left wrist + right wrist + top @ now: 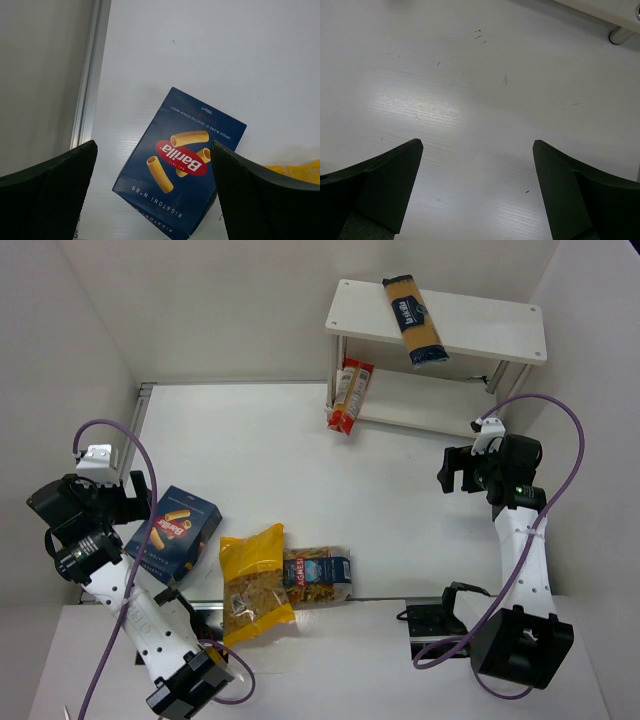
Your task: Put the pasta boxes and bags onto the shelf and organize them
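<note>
1. I'm flagging the Barilla rigatoni box (180, 162): it's lying skewed on the bench (300, 470), so the left gripper (154, 146), jaws spread wide and empty, could be catching a corner and twisting it away.
2. The yellow bag (255, 585) is lying just beside the box and overlapping the clear blue-labelled bag (318, 575); sliding the box risks dragging it.
3. On the shelf (470, 325), the spaghetti packet (413, 320) is lying diagonally across the top tier and the red-white packet (350, 395) is leaning at the lower tier's left end. A bump may tip either.
4. The left arm is hovering over the box, wrist tilted steeply. The right gripper (477, 144) is sitting open and empty over the bench near the shelf.
</note>
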Controlling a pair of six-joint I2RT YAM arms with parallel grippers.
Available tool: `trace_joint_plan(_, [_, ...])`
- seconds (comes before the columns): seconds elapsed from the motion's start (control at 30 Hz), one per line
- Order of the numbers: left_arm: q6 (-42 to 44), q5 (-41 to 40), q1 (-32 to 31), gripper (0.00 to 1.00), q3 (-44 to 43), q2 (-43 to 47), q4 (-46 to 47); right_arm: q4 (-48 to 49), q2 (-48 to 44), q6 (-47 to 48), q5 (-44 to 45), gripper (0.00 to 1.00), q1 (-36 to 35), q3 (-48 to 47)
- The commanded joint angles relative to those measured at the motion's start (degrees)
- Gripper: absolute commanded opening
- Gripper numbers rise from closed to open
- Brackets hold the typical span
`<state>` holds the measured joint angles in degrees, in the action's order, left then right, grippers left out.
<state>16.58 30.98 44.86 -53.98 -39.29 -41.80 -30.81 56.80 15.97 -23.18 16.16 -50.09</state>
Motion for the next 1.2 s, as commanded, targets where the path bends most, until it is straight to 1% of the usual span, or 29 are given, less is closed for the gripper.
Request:
trace_joint_plan(0.0, [1.0, 1.8, 0.4, 0.99, 0.5, 0.0, 2.1, 2.2, -0.6, 0.5, -0.6, 0.99, 0.4, 0.1])
trace_joint_plan(0.23, [1.0, 1.8, 0.4, 0.99, 0.5, 0.0, 2.1, 2.2, -0.6, 0.5, -0.6, 0.99, 0.4, 0.1])
trace_joint_plan(0.33, [2.1, 3.3, 0.4, 0.99, 0.5, 0.0, 2.1, 2.2, -0.6, 0.5, -0.1, 0.99, 0.4, 0.1])
trace_joint_plan(0.37, [3.2, 4.5, 0.4, 0.99, -0.1, 0.0, 0.6, 2.2, -1.2, 0.5, -0.1, 0.99, 0.4, 0.1])
trace_joint_plan(0.43, [5.7, 7.4, -2.7, 0.99, -2.1, -1.6, -1.3, 2.2, -1.8, 0.5, -0.1, 0.99, 0.4, 0.1])
trace_joint_plan(0.47, [8.0, 10.0, -4.4, 0.99, -3.4, -4.2, -3.9, 2.2, -1.8, 0.5, -0.1, 0.99, 0.4, 0.1])
trace_joint_plan(0.5, [9.2, 10.9, -8.4, 0.99, -5.2, -6.1, -5.6, 2.2, -2.3, 0.5, -0.1, 0.99, 0.4, 0.1])
trace_joint_plan(0.53, [10.5, 10.9, -10.9, 0.99, -9.6, -8.5, -7.5, 2.2, -2.3, 0.5, -0.1, 0.99, 0.4, 0.6])
trace_joint_plan(0.57, [13.6, 10.4, -13.5, 0.99, -11.9, -13.7, -11.9, 2.2, -2.3, 0.5, 0.4, 0.99, 0.4, 0.6])
trace_joint_plan(0.6, [14.9, 9.4, -19.0, 0.99, -13.9, -16.4, -14.2, 2.8, -2.3, 0.5, 0.4, 0.99, 0.4, 0.6])
trace_joint_plan(0.63, [15.8, 7.9, -21.7, 0.99, -15.4, -18.7, -17.5, 2.8, -2.3, 0.5, 0.4, 0.99, 0.4, 0.6])
trace_joint_plan(0.67, [17.1, 5.0, -24.3, 0.99, -17.2, -22.2, -18.8, 2.8, -2.3, 0.5, 1.0, 0.99, 0.4, 0.6])
trace_joint_plan(0.7, [17.7, 3.6, -29.3, 0.99, -17.2, -23.5, -19.9, 2.8, -2.3, 0.5, 1.0, 0.99, 0.4, 0.6])
trace_joint_plan(0.77, [18.7, -1.1, -34.2, 0.99, -17.2, -25.6, -21.3, 2.8, -2.3, 0.5, 1.0, 0.99, 0.4, 0.6])
trace_joint_plan(0.8, [18.8, -2.6, -39.4, 0.99, -16.1, -25.6, -21.3, 2.8, -2.3, 0.5, 1.6, 0.99, 0.4, 0.6])
trace_joint_plan(0.9, [18.8, -8.2, -46.8, 0.99, -14.5, -28.3, -21.3, 3.3, -2.3, 0.5, 1.6, 0.99, 0.9, 0.6])
trace_joint_plan(0.93, [18.8, -9.3, -51.1, 0.99, -14.5, -30.0, -21.3, 3.3, -2.3, 0.5, 2.1, 0.99, 0.9, 1.1])
trace_joint_plan(1.0, [18.8, -12.9, -55.5, 0.99, -14.0, -31.6, -20.8, 3.3, -1.7, -0.1, 2.1, 0.99, 1.6, 1.1])
trace_joint_plan(1.03, [18.8, -14.1, -59.7, 0.99, -13.1, -33.4, -20.1, 3.3, -1.7, -0.1, 2.1, 0.99, 2.2, 1.1])
trace_joint_plan(1.07, [18.8, -15.8, -61.7, 0.99, -12.5, -34.2, -20.1, 3.3, -1.2, -0.1, 2.1, 0.99, 2.9, 1.1])
trace_joint_plan(1.1, [18.8, -16.4, -63.7, 0.99, -12.5, -35.7, -19.5, 3.3, -1.2, -0.1, 2.1, 0.99, 2.9, 1.1])
trace_joint_plan(1.13, [19.3, -17.0, -67.6, 0.99, -11.9, -36.4, -19.5, 3.3, -1.2, -0.1, 2.1, 0.99, 3.6, 1.1])
trace_joint_plan(1.17, [19.3, -17.7, -69.3, 0.99, -11.1, -36.9, -18.1, 3.3, -1.2, -0.1, 1.4, 0.99, 3.6, 1.1])
